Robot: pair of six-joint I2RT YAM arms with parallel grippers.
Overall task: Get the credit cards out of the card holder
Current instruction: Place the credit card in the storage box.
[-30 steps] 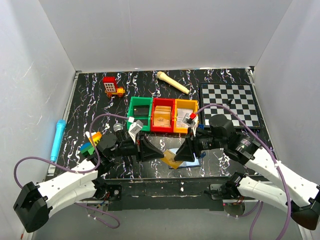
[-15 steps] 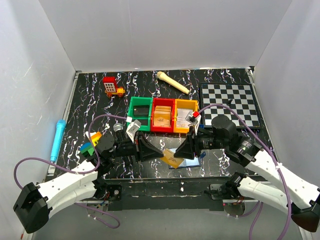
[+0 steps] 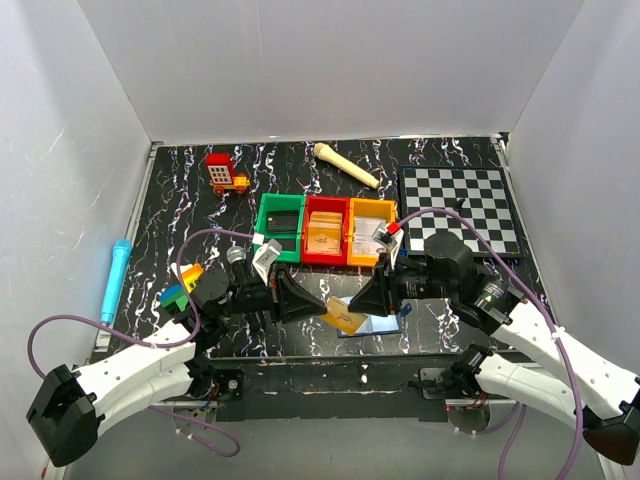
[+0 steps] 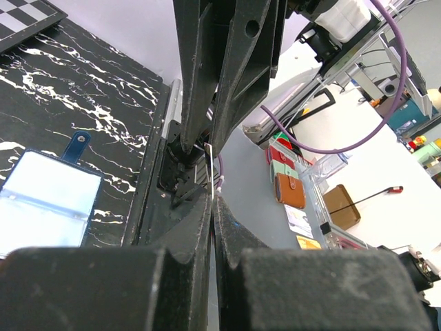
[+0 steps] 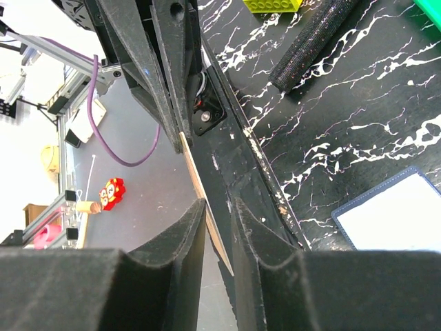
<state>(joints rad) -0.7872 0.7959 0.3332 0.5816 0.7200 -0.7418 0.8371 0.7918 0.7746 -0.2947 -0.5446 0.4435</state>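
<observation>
**A:** How far along is the job?

**B:** Partway, I'd judge. One thin tan card (image 3: 347,320) is out of the small flat bifold card holder (image 3: 385,322), which is dark navy outside and pale blue-grey inside. The card hangs in the air between the two arms, at the lower middle of the overhead view.

**A:** And where is the holder?

**B:** It lies open on the black, white-veined table (image 3: 290,170), just below the row of green, red and yellow plastic bins (image 3: 326,260). The right arm's fingers partly cover it. The left wrist view has it at lower left (image 4: 41,200), and the right wrist view at the lower right corner (image 5: 403,210).

**A:** Who has the card?

**B:** The left gripper (image 3: 318,306). Its fingers are pressed together on one end of the card, and its own camera shows the card edge-on as a pale sliver (image 4: 209,164) at their tips. The right gripper (image 3: 360,306) meets it from the opposite side. In the right wrist view its jaws stand a little apart, with the card (image 5: 194,172) running between them. I can't tell whether either pad touches it.

**A:** What's left to do?

**B:** This card hasn't been set down anywhere yet. I can't tell whether more cards sit in the pockets, since the inside only looks pale and plain. Any that remain must come out too.
</observation>
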